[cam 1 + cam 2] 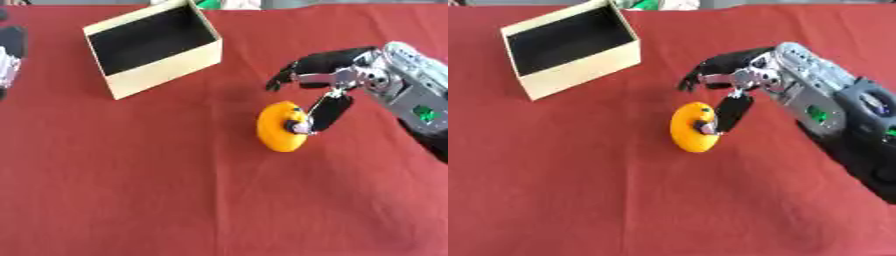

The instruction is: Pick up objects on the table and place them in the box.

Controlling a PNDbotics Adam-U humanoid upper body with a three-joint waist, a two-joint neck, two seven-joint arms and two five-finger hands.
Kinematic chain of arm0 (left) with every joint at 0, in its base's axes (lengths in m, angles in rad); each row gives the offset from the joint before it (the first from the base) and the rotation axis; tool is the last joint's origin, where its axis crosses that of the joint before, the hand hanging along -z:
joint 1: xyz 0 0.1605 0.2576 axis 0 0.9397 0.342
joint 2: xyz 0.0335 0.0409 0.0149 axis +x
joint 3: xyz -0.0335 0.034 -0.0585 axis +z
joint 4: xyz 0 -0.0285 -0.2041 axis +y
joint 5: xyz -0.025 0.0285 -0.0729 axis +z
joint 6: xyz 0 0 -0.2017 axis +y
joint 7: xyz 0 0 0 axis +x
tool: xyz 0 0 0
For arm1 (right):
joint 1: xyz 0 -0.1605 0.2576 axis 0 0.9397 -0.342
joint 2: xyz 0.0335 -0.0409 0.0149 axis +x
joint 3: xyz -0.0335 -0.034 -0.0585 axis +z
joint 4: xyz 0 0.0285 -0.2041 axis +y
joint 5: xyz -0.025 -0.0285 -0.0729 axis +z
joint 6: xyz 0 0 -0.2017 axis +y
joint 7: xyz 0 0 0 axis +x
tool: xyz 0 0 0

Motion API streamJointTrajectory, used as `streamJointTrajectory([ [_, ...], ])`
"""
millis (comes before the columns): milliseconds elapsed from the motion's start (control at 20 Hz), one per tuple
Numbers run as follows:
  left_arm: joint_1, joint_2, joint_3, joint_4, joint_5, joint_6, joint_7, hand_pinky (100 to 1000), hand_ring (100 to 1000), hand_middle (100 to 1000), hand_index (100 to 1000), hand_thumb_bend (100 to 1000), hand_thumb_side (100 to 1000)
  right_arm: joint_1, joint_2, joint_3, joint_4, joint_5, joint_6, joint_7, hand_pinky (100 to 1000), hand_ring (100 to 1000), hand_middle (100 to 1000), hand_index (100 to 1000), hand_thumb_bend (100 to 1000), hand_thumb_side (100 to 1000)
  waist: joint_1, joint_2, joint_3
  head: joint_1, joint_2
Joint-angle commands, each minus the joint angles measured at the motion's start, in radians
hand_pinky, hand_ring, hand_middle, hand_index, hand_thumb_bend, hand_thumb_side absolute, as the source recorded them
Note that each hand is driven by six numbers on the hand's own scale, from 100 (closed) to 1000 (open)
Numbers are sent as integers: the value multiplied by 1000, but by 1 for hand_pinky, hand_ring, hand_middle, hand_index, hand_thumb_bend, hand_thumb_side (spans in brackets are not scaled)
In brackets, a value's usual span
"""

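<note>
The right hand (328, 75) reaches in from the right side over the red surface (175, 190), its silver wrist and black forearm trailing back toward the right edge. Its fingers (289, 75) stretch out to the left, only gently bent at the tips, and close on nothing. Its thumb (331, 112) points down and toward the near side, and the thumb tip touches the right face of an orange rounded object (278, 127). That contact is the only one visible; the fingers stay above and beyond the object, apart from it, so the hand is spread and not clasping anything.

The orange object sits on the surface just below the fingers, on the near side of the palm, round like a ball. A small dark and pale detail shows on its face where the thumb meets it; what it is cannot be made out.

The box (579, 70) lies well beyond the hand and off to its left, near the far edge of the surface. It is cream-coloured cardboard with a dark inside, open at the top, turned askew, and nothing shows within it.

The left hand (7, 62) shows only as a black and silver sliver at the left edge, well apart from the right hand; its state cannot be told.
</note>
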Motion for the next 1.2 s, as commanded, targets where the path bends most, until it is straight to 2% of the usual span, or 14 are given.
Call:
streamJointTrajectory([
  [50, -8, 13, 14, -17, 4, -2, -1, 446, 564, 620, 770, 330, 614, -12, -10, -5, 5, -11, -5, 10, 925, 920, 812, 934, 230, 333, 4, -17, 1, 3, -5],
  [300, -7, 13, 14, -17, 4, -2, -1, 445, 564, 620, 769, 330, 614, -6, -20, -12, -8, -9, 11, 4, 902, 858, 714, 869, 211, 294, 4, -18, -1, 8, -5],
  [550, -6, 13, 14, -17, 4, -2, -1, 445, 564, 620, 769, 329, 615, 11, -46, -30, -71, -15, 46, -62, 879, 787, 521, 759, 141, 192, 3, -17, -4, 11, -5],
  [700, -5, 14, 15, -17, 3, -2, -2, 446, 564, 621, 770, 327, 615, 23, -62, -39, -108, -36, 78, -99, 877, 753, 498, 743, 100, 100, 3, -18, -4, 14, -5],
  [900, -6, 16, 15, -17, 1, -3, -5, 446, 565, 621, 770, 323, 616, 36, -80, -46, -141, -88, 132, -114, 873, 748, 541, 782, 100, 100, 1, -20, -5, 17, -5],
  [1200, -6, 17, 16, -17, -1, -4, -10, 447, 565, 622, 769, 319, 616, 20, -94, -53, -197, -151, 198, -94, 864, 747, 565, 810, 100, 100, -1, -22, -4, 19, -3],
])
